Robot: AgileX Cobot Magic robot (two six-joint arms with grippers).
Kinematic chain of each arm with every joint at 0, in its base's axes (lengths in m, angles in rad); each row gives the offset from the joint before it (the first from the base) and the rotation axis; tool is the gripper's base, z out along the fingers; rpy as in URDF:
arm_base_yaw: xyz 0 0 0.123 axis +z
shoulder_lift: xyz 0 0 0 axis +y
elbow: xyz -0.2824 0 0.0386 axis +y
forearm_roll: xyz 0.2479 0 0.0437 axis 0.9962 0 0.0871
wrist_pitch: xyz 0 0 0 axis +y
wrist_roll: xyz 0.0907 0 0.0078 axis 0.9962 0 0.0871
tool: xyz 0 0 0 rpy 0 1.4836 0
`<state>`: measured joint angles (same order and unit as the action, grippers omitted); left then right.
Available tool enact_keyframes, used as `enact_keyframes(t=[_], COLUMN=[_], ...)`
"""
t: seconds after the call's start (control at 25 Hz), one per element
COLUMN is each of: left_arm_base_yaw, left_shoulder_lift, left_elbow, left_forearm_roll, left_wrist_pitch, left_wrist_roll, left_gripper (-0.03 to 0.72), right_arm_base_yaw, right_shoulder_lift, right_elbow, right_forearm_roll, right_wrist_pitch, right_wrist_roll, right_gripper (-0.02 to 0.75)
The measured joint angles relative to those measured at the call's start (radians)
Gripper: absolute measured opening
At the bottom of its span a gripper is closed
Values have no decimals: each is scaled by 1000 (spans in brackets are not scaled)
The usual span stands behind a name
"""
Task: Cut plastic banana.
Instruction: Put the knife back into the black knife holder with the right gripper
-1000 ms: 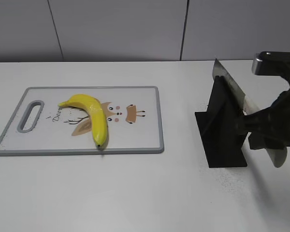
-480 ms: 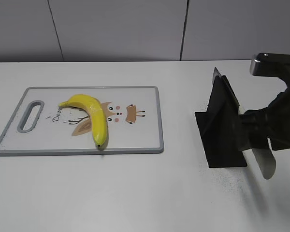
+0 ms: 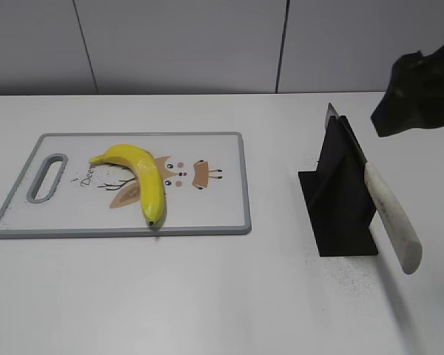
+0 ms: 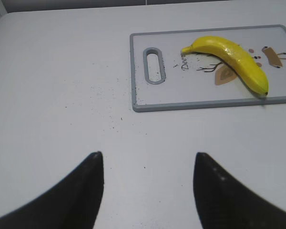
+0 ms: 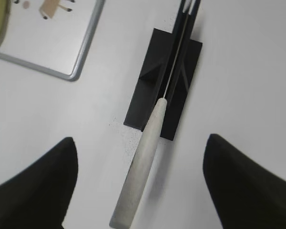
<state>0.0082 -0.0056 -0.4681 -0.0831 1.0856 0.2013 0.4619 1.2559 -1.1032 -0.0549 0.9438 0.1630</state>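
Banana (image 3: 138,177) lies on board (image 3: 222,207); right tool (image 5: 140,186), apparently open, above knife (image 5: 136,181).

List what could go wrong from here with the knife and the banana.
1. The knife sits in its stand with the handle jutting out beyond the base; a grab far out on it may tip the stand or twist the blade.
2. The right claw is open above the handle; an off-centre grip could let the knife slip.
3. The banana lies loose on the board and the left claw is far from it, so it may roll when cut.
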Motion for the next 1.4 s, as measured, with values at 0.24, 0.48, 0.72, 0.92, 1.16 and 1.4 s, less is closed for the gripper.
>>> enact_keyframes(t=[0.24,0.48,0.72,0.92,1.16,1.4], left_arm_base_yaw=[0,0,0,0,0,0], left_shoulder_lift=[0,0,0,0,0,0], left_elbow=[0,0,0,0,0,0], left_forearm_roll=[0,0,0,0,-1,-1], left_wrist_pitch=[0,0,0,0,-1,-1], left_wrist_roll=[0,0,0,0,-1,-2], left_gripper=[580,580,580,580,580,580], right_arm_base_yaw=[0,0,0,0,-36,-246], right_shoulder_lift=[-231,-597,-987,-1201,-1262,-1263], right_elbow=[87,343,555,590,591,591], right_forearm_roll=[55,76,77,78,85,97], right_wrist_pitch=[158,158,145,104,101,101], right_wrist_roll=[-227,-244,-245,-246,-247,-247], right_gripper=[599,592,592,589,589,585])
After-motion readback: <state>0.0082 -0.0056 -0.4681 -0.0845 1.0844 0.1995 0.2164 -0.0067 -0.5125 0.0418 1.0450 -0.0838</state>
